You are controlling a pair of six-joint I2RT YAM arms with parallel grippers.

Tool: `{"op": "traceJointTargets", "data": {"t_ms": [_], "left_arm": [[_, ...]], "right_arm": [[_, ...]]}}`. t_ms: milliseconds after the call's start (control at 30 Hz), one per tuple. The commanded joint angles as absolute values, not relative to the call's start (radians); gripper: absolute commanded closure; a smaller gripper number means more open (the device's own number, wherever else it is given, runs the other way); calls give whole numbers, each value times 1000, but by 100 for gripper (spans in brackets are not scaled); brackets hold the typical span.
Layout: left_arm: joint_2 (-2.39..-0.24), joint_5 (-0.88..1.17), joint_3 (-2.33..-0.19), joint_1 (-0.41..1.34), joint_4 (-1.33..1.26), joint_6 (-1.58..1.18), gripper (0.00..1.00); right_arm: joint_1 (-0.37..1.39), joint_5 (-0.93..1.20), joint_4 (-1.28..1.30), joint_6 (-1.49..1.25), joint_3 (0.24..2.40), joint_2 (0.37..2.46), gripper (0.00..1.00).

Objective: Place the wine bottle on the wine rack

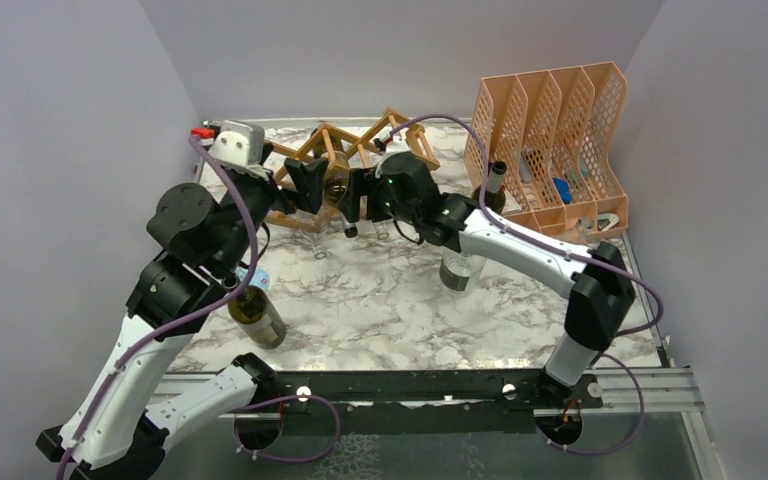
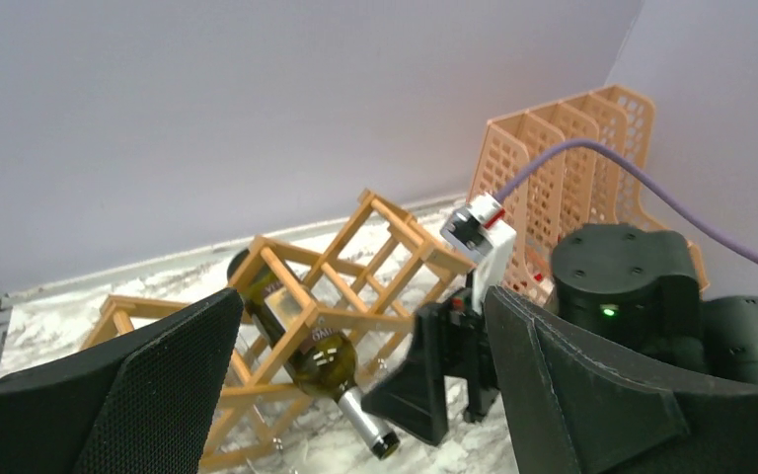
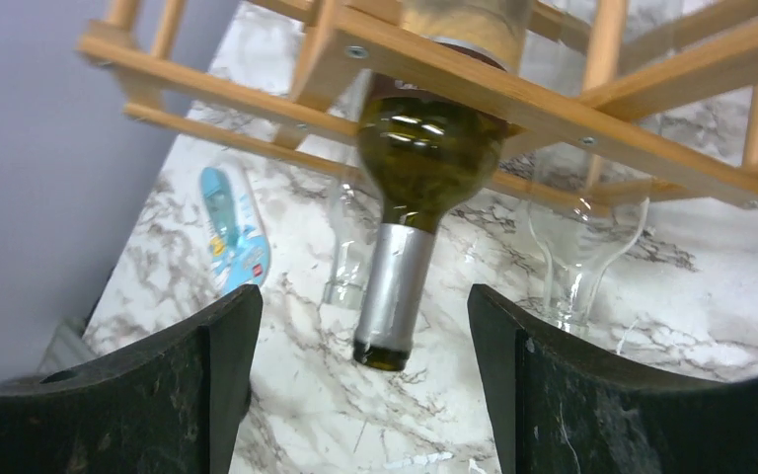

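The light-brown wooden wine rack stands at the back of the marble table. A green wine bottle lies tilted in one of its cells, silver-foiled neck pointing down and out toward me. My right gripper is open, one finger on each side of the neck with a clear gap on both sides. The left wrist view shows the bottle resting in the rack and the right gripper just beside its neck. My left gripper is wide open in front of the rack, holding nothing.
A second bottle stands on the table by the left arm. A dark bottle stands before the peach file holder. Clear glass bottles lie in the rack, a clear labelled bottle under the right arm, a blue packet left.
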State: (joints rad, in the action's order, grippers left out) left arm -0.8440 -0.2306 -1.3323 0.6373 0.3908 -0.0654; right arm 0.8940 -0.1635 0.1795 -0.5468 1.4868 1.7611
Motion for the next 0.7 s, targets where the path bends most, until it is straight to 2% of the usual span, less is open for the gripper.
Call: {"op": "traceJointTargets", "data": {"t_ms": [0, 267, 467, 667], "left_arm": [[-831, -274, -1417, 638, 359, -49, 1], [-799, -288, -1450, 638, 328, -75, 1], [-777, -288, -1456, 638, 319, -90, 1], [-752, -301, -1446, 638, 313, -94, 1]], "right_arm": [[909, 13, 56, -363, 1410, 1652, 21], [1053, 296, -102, -170, 1306, 1567, 21], [1165, 273, -146, -134, 1364, 1654, 26], [1261, 272, -165, -90, 1471, 1763, 24]]}}
